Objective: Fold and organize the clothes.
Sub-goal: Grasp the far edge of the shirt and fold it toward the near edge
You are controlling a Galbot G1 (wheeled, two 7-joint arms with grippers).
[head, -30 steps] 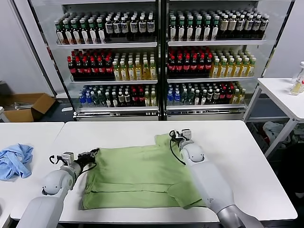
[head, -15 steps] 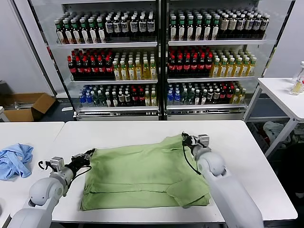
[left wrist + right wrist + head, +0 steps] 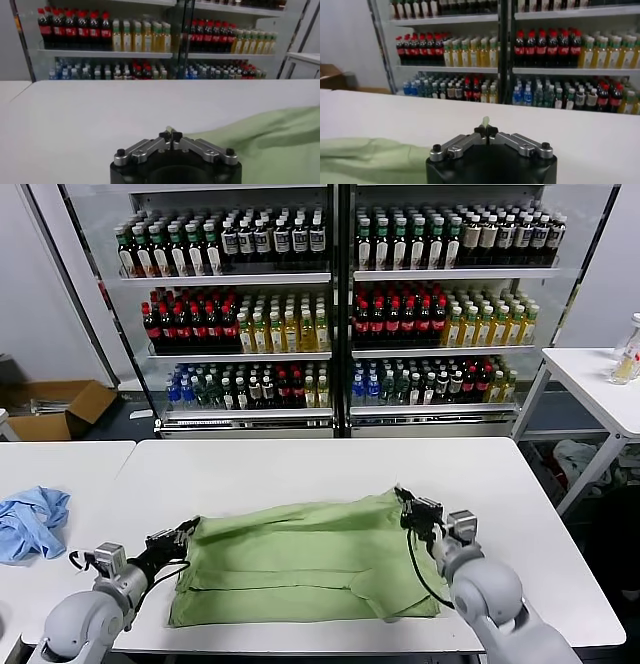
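Note:
The clothes, a light green shirt (image 3: 300, 559), lie print-side hidden on the white table (image 3: 290, 464), partly doubled over. My left gripper (image 3: 186, 530) is shut on the shirt's far left corner. My right gripper (image 3: 404, 497) is shut on its far right corner. In the left wrist view a sliver of green fabric sticks out between the closed tips of the left gripper (image 3: 170, 134), and the shirt (image 3: 265, 135) spreads off to one side. The right wrist view shows the same pinch in the right gripper (image 3: 486, 128), with the shirt (image 3: 365, 160) beside it.
A crumpled light blue cloth (image 3: 32, 522) lies on the neighbouring table to the left. Glass-fronted drink shelves (image 3: 335, 304) stand behind the table. A small white side table (image 3: 595, 379) is at the right, and a cardboard box (image 3: 55, 406) sits on the floor at the left.
Both grippers have pulled back toward me, drawing the shirt's far edge with them. The shirt now covers less depth of the table.

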